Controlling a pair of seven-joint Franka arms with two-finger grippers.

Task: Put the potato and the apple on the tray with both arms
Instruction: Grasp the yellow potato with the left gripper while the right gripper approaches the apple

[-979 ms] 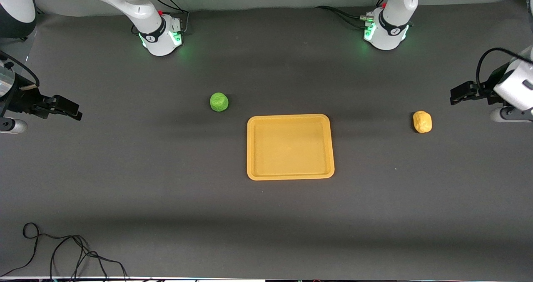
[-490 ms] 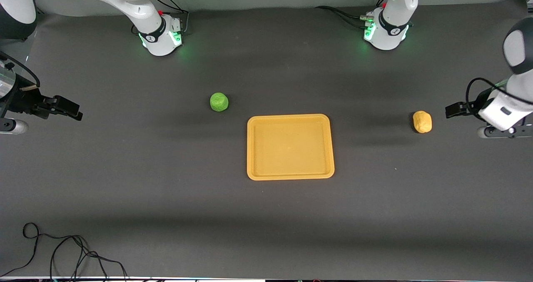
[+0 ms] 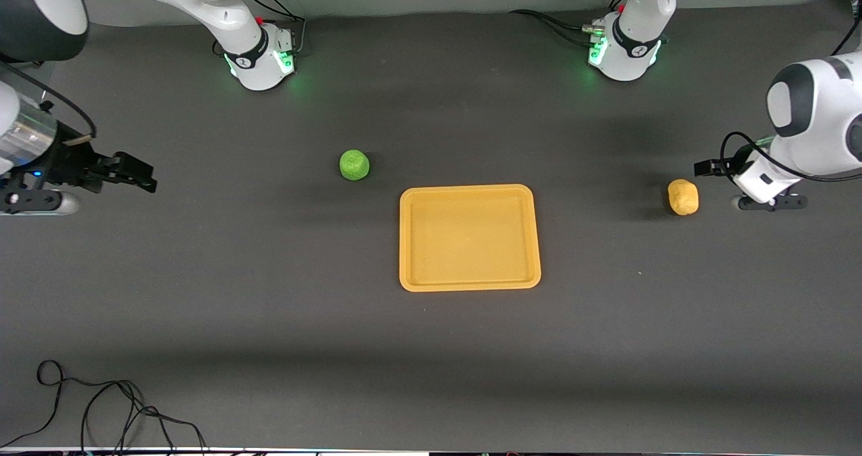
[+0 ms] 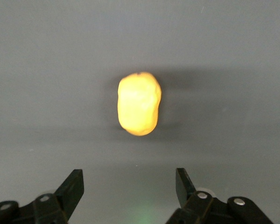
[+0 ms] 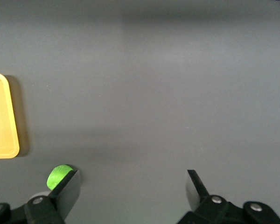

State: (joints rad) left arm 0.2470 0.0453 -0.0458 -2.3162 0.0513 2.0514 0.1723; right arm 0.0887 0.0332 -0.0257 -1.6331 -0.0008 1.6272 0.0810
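Observation:
The yellow-orange tray [image 3: 469,240] lies empty at the table's middle. The green apple [image 3: 354,165] sits on the table off the tray's corner, toward the right arm's end. The yellow-orange potato [image 3: 683,197] sits on the table toward the left arm's end. My left gripper [image 3: 707,168] is open and empty, still well above the table near the potato; in the left wrist view the potato [image 4: 139,103] lies ahead of the open gripper [image 4: 129,175]. My right gripper [image 3: 138,176] is open and empty over the right arm's end of the table, well away from the apple. In the right wrist view the gripper [image 5: 133,175] has a finger partly hiding the apple [image 5: 58,176], and the tray's edge [image 5: 2,116] shows.
The two arm bases with green lights [image 3: 259,58] [image 3: 623,48] stand along the table's edge farthest from the front camera. A loose black cable [image 3: 101,409] lies at the near corner by the right arm's end. The dark table top lies bare around the tray.
My left gripper has come down and in toward the potato, but is still well above the table. My right gripper has moved a little toward the apple. Potato, apple and tray have not moved.

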